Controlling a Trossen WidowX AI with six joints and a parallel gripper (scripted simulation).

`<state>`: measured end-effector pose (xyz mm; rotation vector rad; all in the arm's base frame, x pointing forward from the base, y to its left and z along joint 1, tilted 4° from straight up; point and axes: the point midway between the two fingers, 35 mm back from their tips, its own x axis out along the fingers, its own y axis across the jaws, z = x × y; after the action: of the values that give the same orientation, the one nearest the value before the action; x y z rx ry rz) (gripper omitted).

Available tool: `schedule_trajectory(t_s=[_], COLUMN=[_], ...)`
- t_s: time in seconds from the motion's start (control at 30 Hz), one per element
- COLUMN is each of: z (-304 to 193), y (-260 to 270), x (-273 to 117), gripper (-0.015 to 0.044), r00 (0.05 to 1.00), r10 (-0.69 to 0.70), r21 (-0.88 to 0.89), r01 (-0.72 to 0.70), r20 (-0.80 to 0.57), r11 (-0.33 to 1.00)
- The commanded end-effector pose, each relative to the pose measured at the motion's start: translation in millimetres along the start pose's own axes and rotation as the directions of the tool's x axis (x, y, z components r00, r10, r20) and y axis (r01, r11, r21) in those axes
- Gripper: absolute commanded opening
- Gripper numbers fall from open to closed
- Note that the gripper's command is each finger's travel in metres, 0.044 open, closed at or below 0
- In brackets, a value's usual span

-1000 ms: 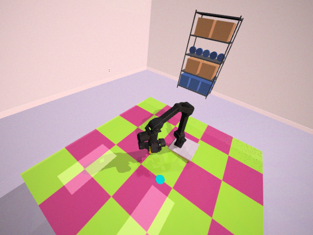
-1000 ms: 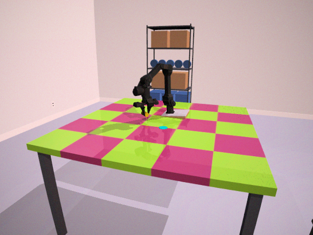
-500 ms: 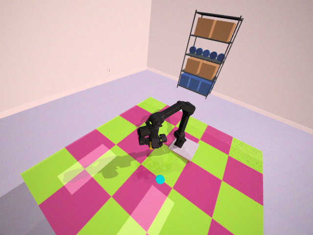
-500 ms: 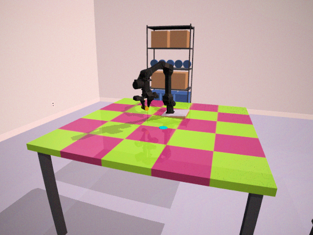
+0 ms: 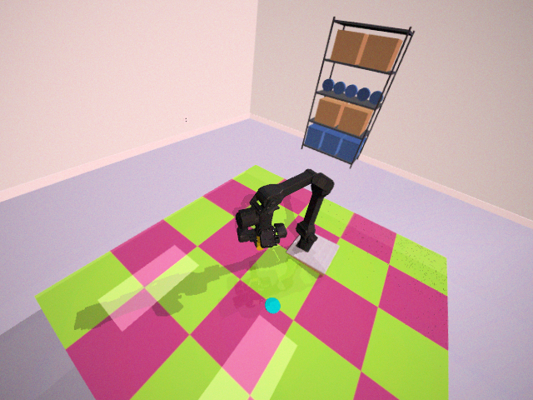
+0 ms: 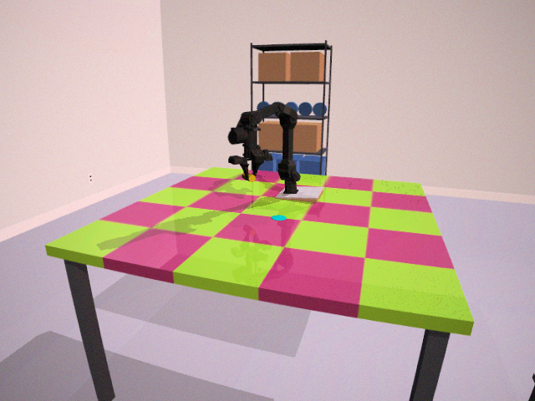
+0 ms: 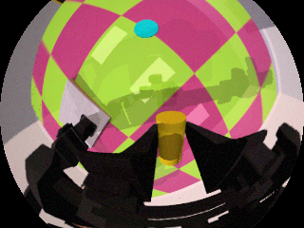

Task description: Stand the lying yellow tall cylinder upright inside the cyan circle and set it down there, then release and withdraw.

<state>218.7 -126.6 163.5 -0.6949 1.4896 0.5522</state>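
Note:
The yellow tall cylinder (image 5: 259,242) (image 6: 252,177) (image 7: 171,142) is held between the fingertips of my gripper (image 7: 171,125), clear of the table top. It lies roughly level, with one round end facing the exterior camera. In the top view the gripper hides most of it. My gripper is shut on it and hangs near the arm's base. The cyan circle (image 5: 272,305) (image 6: 278,217) (image 7: 146,28) is a flat disc on the table, nearer the top and exterior views than the gripper. Nothing stands on it.
The arm's pale base plate (image 5: 325,257) (image 6: 311,193) (image 7: 71,102) lies beside the gripper, to its right in the top and exterior views. The table (image 5: 336,301) (image 6: 328,271) has green and magenta squares. A shelf rack (image 5: 317,93) (image 6: 251,64) with boxes stands behind, off the table.

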Motion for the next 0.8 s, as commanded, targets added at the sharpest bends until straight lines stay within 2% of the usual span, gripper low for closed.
schedule_trajectory(t_s=[0.0, 0.77], z=[9, 71], y=[-2, -6], x=[-1, -9], gripper=[0.0105, 0.0105], r00=[1.000, 1.000], r10=[0.002, -0.001], r21=[-0.014, -0.124], r01=[-0.002, 0.002], r20=[0.002, 0.015], r11=[1.000, 0.992])
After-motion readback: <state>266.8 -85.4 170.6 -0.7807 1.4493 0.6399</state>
